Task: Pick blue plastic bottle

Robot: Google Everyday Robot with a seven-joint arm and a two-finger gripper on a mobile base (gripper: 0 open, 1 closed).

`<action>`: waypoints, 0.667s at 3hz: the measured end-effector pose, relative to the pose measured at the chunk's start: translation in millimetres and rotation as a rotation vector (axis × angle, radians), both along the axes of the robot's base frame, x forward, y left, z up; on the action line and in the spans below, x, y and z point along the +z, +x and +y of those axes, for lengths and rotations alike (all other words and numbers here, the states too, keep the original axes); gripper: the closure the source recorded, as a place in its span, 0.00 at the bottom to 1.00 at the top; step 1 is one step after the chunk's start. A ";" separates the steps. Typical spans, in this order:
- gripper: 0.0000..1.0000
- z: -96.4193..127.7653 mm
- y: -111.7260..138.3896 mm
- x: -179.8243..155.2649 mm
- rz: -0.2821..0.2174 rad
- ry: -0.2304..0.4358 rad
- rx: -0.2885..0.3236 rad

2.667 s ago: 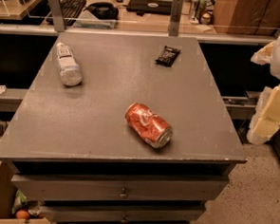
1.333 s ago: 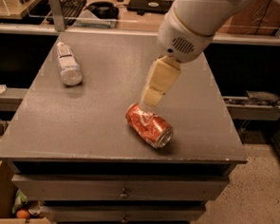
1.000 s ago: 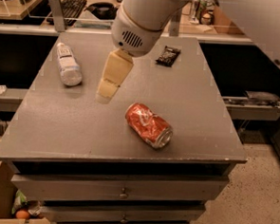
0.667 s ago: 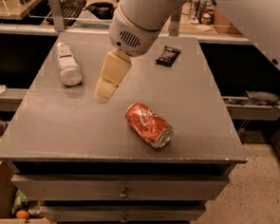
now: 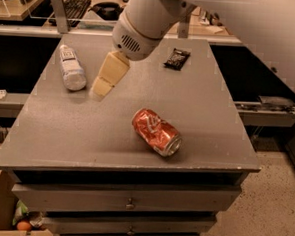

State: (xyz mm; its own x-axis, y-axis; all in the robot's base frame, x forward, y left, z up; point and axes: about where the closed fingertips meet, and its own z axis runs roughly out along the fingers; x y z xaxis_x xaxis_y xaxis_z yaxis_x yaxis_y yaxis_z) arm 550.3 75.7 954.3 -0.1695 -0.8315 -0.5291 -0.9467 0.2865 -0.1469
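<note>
Since a moment ago the gripper [image 5: 101,87] has edged further left above the table [image 5: 213,109], so the blue plastic bottle [image 5: 71,68], lying unmoved on its side, is now just left of it, the red can [image 5: 156,132] staying well off to its right; whether the gripper is spread or closed cannot be told.

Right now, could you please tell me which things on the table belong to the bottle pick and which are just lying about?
Job: blue plastic bottle, lying on its side at far left; gripper, beside it, not touching.
Lying about: dented red can; black snack packet.
</note>
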 end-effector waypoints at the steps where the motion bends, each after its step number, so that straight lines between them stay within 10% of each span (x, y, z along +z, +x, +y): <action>1: 0.00 25.9 47.4 -6.0 -0.033 0.105 -0.066; 2: 0.00 52.4 84.3 -13.2 -0.021 0.187 -0.120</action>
State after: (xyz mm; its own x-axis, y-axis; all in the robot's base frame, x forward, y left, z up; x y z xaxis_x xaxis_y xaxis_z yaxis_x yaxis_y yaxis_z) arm 634.6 128.1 941.1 -0.2480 -0.6932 -0.6767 -0.9016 0.4207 -0.1005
